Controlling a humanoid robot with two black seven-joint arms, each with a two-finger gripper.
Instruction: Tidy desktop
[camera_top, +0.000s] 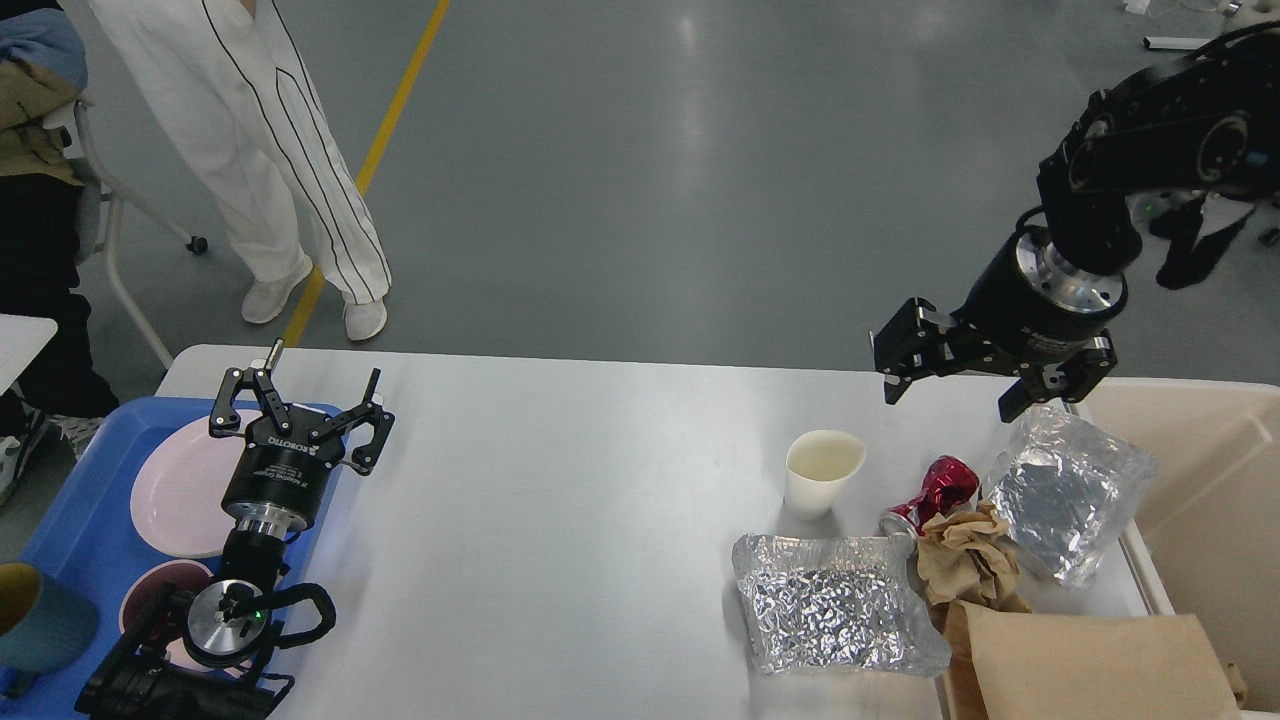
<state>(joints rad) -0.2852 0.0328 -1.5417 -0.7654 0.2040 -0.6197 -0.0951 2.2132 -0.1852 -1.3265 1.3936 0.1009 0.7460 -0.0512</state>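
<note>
The white desktop (560, 470) fills the lower part of the head view. On its right side lie a white paper cup (822, 472), a crushed red can (930, 492), a foil tray (835, 614), a second crumpled foil container (1065, 500), crumpled brown paper (965, 565) and a brown paper bag (1090, 665). My right gripper (950, 392) hangs open above the table, up behind the cup and can, holding nothing. My left gripper (305, 400) stands open and empty at the left, over the edge of the blue tray.
A blue tray (75, 520) at the left holds a pink plate (180, 485), a pink bowl (150, 595) and a teal cup (35, 620). A beige bin (1200, 480) stands at the table's right end. A person in white (270, 150) stands beyond the far left corner.
</note>
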